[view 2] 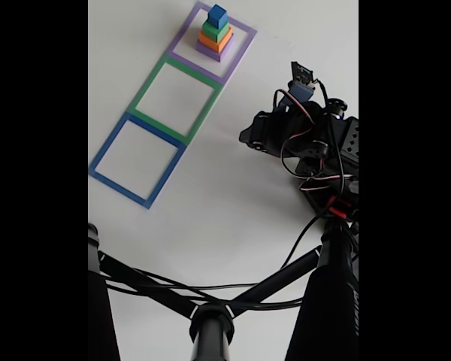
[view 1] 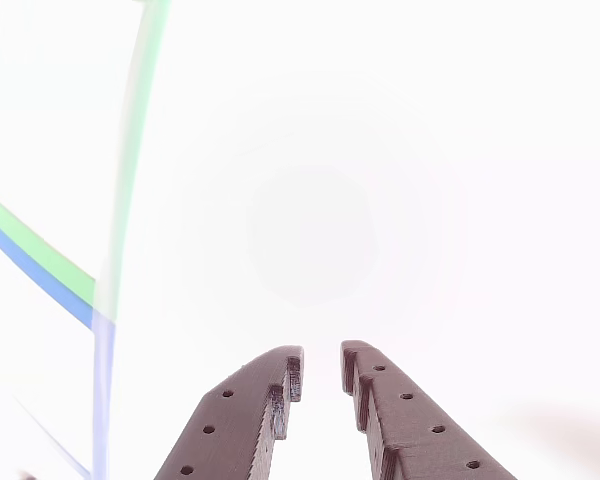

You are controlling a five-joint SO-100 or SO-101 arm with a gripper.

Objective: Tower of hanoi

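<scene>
A white table carries three taped square outlines in a row; the block tower stands at 12 o'clock. The arm sits folded at 3 o'clock, its gripper slightly parted and empty.

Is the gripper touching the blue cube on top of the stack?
Apart. The fixed view shows the blue cube atop the stack in the purple square outline, with bare table separating it from the arm.
</scene>
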